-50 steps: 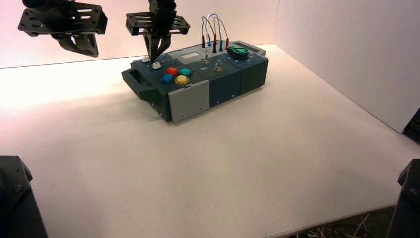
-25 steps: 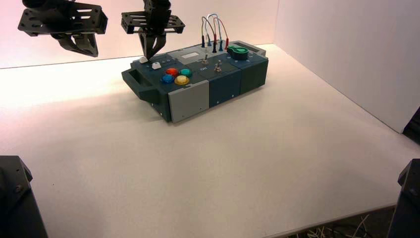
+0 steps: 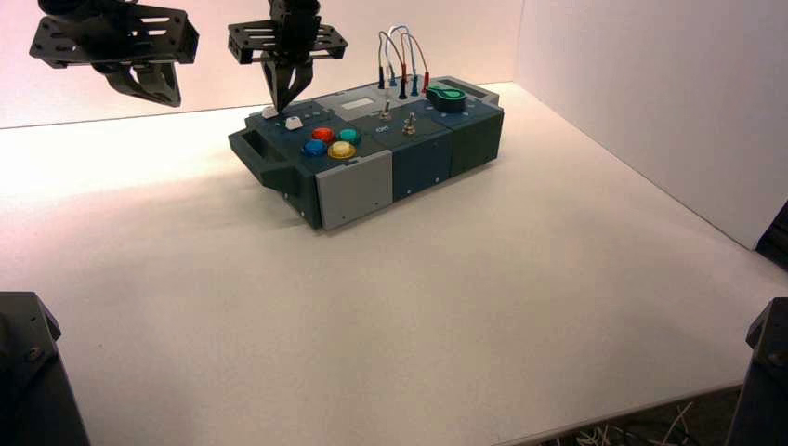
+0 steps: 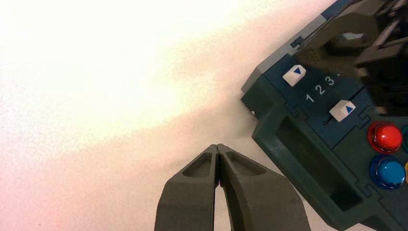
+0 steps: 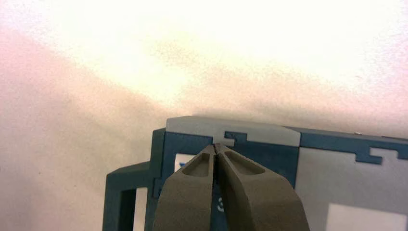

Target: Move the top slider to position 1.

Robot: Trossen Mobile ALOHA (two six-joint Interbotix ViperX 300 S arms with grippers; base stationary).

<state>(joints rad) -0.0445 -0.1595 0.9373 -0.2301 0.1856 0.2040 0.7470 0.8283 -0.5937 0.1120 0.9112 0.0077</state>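
Note:
The top slider (image 3: pixel 270 111) is a small white knob at the far left corner of the dark blue-grey box (image 3: pixel 423 158). In the left wrist view the top slider (image 4: pixel 294 75) stands level with the digit 1. My right gripper (image 3: pixel 282 104) is shut and empty, its tips just above and to the right of that knob. In the right wrist view its shut fingers (image 5: pixel 215 144) cover most of the knob (image 5: pixel 180 161). My left gripper (image 3: pixel 158 93) hangs shut and empty (image 4: pixel 219 146) in the air, left of the box.
The twin white slider (image 4: pixel 342 110) sits beside the red button (image 4: pixel 385 136) and blue button (image 4: pixel 388 172). Wires (image 3: pixel 400 56), two toggle switches (image 3: pixel 409 123) and a green knob (image 3: pixel 447 96) stand further right on the box. A white wall (image 3: pixel 650 93) stands to the right.
My right gripper has moved a little left along the box's far edge, and the top slider's knob has shifted slightly left with it. The left arm has barely moved.

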